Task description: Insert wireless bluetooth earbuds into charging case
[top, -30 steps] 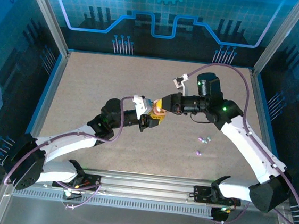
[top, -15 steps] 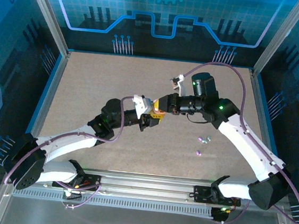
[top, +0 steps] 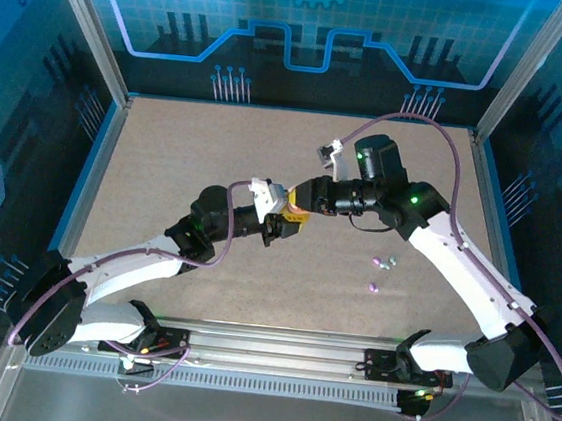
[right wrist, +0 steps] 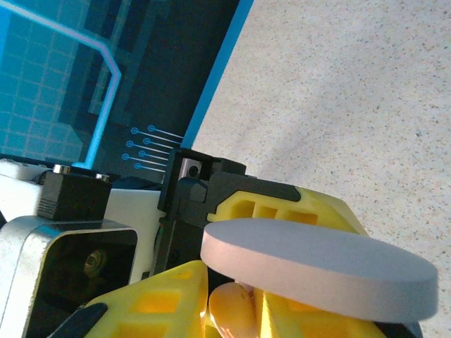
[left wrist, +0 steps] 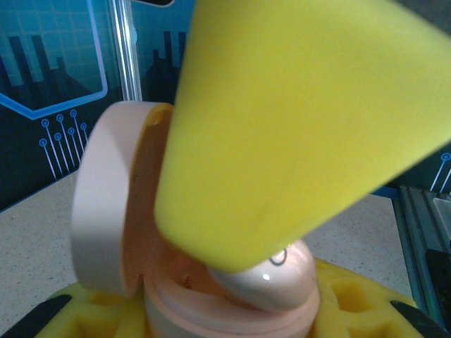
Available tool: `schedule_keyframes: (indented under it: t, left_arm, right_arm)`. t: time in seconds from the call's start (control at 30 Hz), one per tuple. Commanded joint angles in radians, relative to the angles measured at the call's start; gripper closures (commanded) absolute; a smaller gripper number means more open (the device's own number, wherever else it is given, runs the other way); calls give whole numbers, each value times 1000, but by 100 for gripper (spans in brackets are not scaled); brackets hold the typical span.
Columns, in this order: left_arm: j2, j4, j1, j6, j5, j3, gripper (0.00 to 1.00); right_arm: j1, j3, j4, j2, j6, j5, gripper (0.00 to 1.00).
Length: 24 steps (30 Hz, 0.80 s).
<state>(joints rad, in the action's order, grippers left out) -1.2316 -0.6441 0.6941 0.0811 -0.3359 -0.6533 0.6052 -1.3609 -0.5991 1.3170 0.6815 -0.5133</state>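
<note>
We see the speckled tan table (top: 166,158) with the left arm (top: 134,266) and the right arm (top: 457,259) reaching in to meet above its middle. There the left gripper (top: 281,226) and the right gripper (top: 298,198) stand tip to tip, their yellow pads touching or nearly so. In the left wrist view, the left gripper's jaws are clamped on the base of the pale pink charging case (left wrist: 211,313), which sits upright between the yellow pads at the bottom edge. Its lid (left wrist: 106,204) is swung open to the left. One broad yellow finger (left wrist: 303,120) of the right gripper comes down from above into the open case, its tip resting on a pale, glossy earbud (left wrist: 264,285) that lies in the case's mouth. In the right wrist view, a peach-coloured piece sits in the narrow gap between the right gripper's jaws, under the open lid. Whether those jaws grip it or merely flank it we cannot tell. Well apart from both grippers, loose earbuds (top: 385,262) lie on the table right of centre, with one more (top: 373,288) just nearer the bases.
</note>
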Motion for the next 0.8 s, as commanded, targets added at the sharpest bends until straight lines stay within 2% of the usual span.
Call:
schedule_keyframes:
  t: [0.0,0.43,0.77]
  left_arm:
    - [4,-104,9,-4,5,-6,73]
    - [9,-97,9,-10,6,5,73]
    - [3,-100,9,-4,12,10,73]
  right_arm:
    - [18,-32,-85,18,-29,50,73]
    - [20,-50,-77,-17,-6,106,68]
    - [21,-55,-48,-52,-2,77,65]
